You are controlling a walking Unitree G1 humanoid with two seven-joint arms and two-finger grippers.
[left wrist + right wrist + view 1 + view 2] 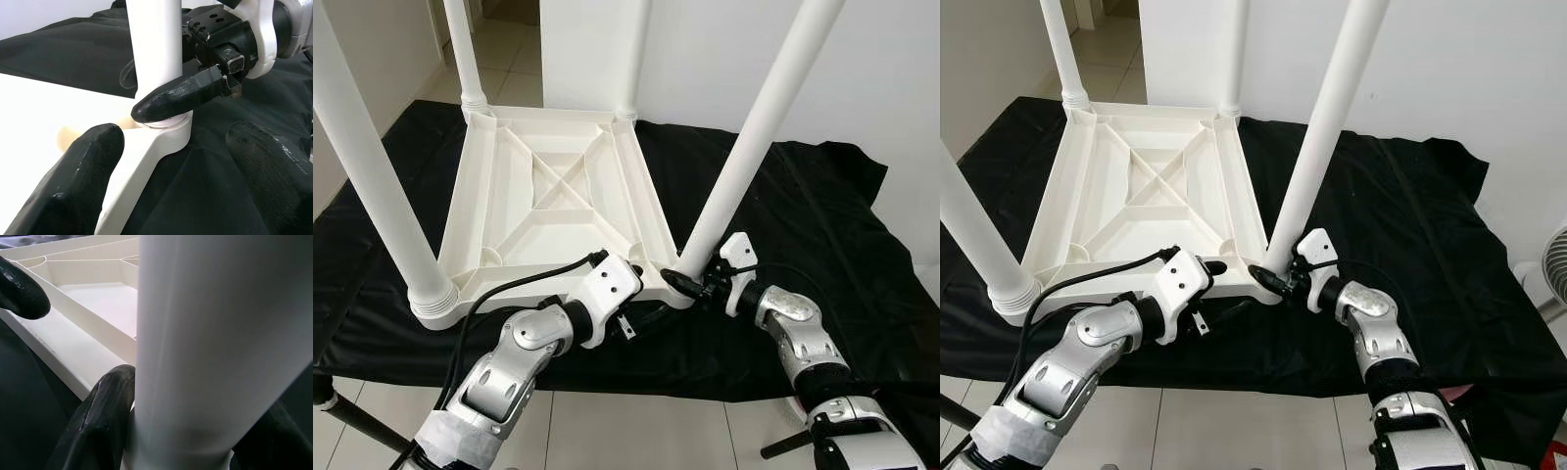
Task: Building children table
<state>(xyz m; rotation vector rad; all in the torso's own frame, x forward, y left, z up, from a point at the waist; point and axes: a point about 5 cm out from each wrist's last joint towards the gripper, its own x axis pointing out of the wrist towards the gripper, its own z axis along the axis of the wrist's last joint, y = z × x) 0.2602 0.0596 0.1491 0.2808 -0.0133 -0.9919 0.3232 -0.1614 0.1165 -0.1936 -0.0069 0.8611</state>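
no readable text, labels or numbers

Head cameras look down on the upturned table (548, 196); both wrist cameras closely face its near-right leg (215, 342).

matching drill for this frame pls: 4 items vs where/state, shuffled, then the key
1. right gripper
2. left gripper
3. tabletop
4. black cloth

A. upside down, legs pointing up
B. spread under the table
C. fingers clasp the base of the near right leg
D. open, by the tabletop's near edge

Pairs: 1-C, 2-D, 3-A, 4-B
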